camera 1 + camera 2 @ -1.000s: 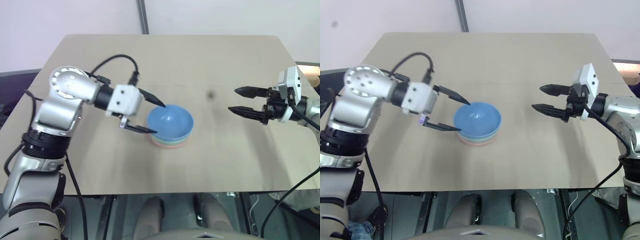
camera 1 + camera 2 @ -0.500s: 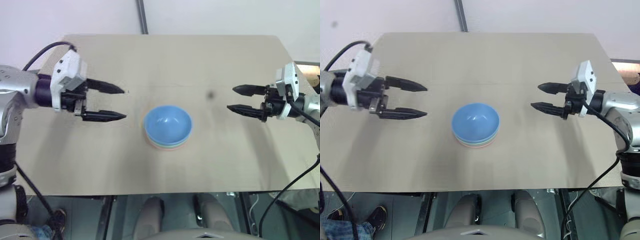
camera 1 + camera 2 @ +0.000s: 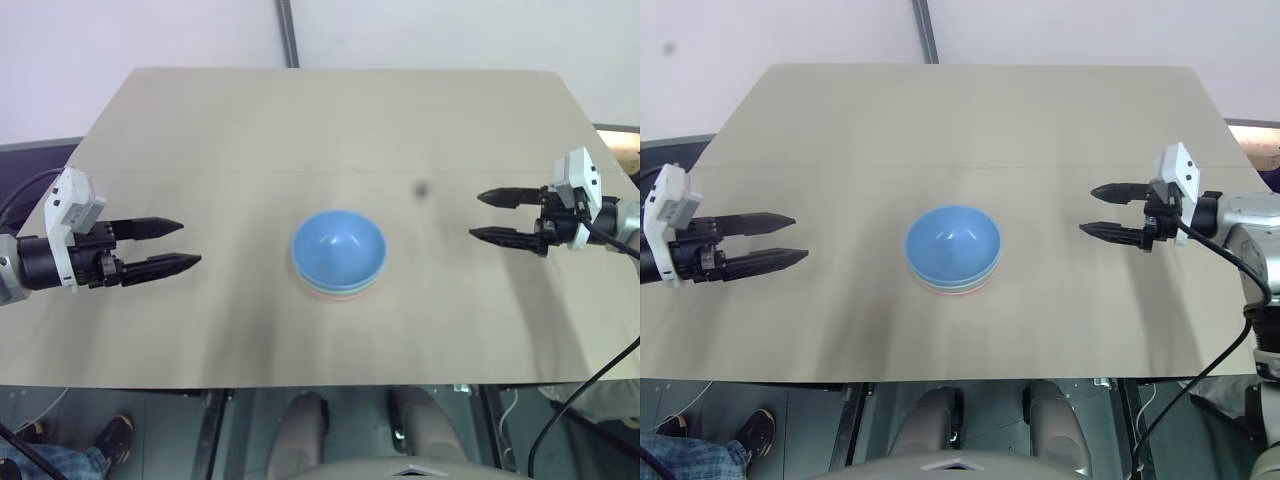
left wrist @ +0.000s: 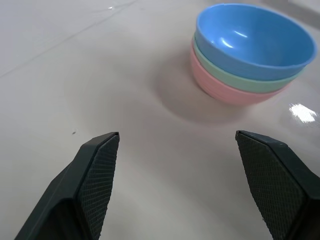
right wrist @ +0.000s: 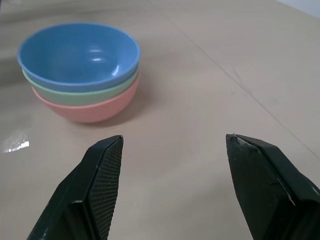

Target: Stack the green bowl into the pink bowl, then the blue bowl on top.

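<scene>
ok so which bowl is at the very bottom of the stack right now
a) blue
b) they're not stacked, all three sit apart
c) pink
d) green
c: the left wrist view shows the pink bowl resting on the table, with the green bowl nested in it and the blue bowl on top.

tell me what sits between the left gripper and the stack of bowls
Nothing. In the left eye view, only bare table lies between the left gripper and the stack, blue bowl on top. The left wrist view shows the same bare stretch.
</scene>
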You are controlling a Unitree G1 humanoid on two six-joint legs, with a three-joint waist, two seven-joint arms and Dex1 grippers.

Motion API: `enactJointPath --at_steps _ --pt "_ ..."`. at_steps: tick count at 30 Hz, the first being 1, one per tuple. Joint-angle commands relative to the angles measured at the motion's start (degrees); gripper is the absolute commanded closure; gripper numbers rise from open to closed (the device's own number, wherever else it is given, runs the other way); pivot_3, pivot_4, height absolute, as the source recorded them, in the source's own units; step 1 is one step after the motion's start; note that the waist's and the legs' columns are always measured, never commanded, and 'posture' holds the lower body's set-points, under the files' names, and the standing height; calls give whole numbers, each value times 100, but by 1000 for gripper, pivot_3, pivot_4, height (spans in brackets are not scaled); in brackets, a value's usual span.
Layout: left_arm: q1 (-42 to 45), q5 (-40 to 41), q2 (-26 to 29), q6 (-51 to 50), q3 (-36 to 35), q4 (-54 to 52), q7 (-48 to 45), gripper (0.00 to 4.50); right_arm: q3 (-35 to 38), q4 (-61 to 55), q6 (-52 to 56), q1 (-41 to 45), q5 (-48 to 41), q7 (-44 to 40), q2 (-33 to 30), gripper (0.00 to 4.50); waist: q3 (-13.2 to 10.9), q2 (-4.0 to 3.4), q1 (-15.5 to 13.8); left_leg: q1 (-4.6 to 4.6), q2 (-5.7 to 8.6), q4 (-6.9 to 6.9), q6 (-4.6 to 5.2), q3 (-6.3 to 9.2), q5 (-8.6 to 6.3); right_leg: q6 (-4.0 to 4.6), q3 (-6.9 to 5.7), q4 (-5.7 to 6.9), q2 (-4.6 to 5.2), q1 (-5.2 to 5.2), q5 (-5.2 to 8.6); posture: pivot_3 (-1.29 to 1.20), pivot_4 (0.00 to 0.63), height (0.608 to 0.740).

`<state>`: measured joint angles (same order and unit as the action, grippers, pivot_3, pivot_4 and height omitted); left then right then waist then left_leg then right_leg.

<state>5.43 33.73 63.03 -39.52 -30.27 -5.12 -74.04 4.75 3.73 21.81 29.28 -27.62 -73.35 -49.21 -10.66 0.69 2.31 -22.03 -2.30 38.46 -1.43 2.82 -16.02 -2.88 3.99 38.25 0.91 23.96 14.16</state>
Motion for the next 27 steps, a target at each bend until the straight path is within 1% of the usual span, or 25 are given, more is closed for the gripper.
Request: enactJointPath --at_steps 1,5,8,14,18,27 --pt "-145 60 5 143 -398 -122 50 567 186 105 -277 5 81 -152 -195 905 0 0 2 1 0 0 0 0 0 0 1 1 0 0 0 0 150 740" --pt "-313 133 -51 158 -489 -251 99 567 229 228 -456 -86 88 -351 -310 905 0 0 -3 3 1 0 0 -3 0 0 2 1 1 -2 0 0 150 740" --pt "-434 26 -121 341 -490 -278 156 567 242 332 -616 -125 150 -451 -379 905 0 0 2 4 1 0 0 -4 0 0 4 1 1 -2 0 0 150 740" --pt "-490 -42 -357 595 -415 -275 471 567 351 243 -691 -351 94 -472 -422 905 0 0 2 5 0 0 0 -4 0 0 4 2 1 -3 0 0 150 740" --pt "-551 70 -474 749 -369 -470 357 567 397 117 -803 -603 95 -519 -444 905 0 0 -2 5 1 0 0 -4 0 0 4 2 1 -5 0 0 150 740" --pt "-512 19 -411 1159 -176 -423 69 567 545 -30 -759 -812 -26 -597 -468 905 0 0 4 9 1 0 0 -5 0 0 6 4 0 -6 0 0 150 740"
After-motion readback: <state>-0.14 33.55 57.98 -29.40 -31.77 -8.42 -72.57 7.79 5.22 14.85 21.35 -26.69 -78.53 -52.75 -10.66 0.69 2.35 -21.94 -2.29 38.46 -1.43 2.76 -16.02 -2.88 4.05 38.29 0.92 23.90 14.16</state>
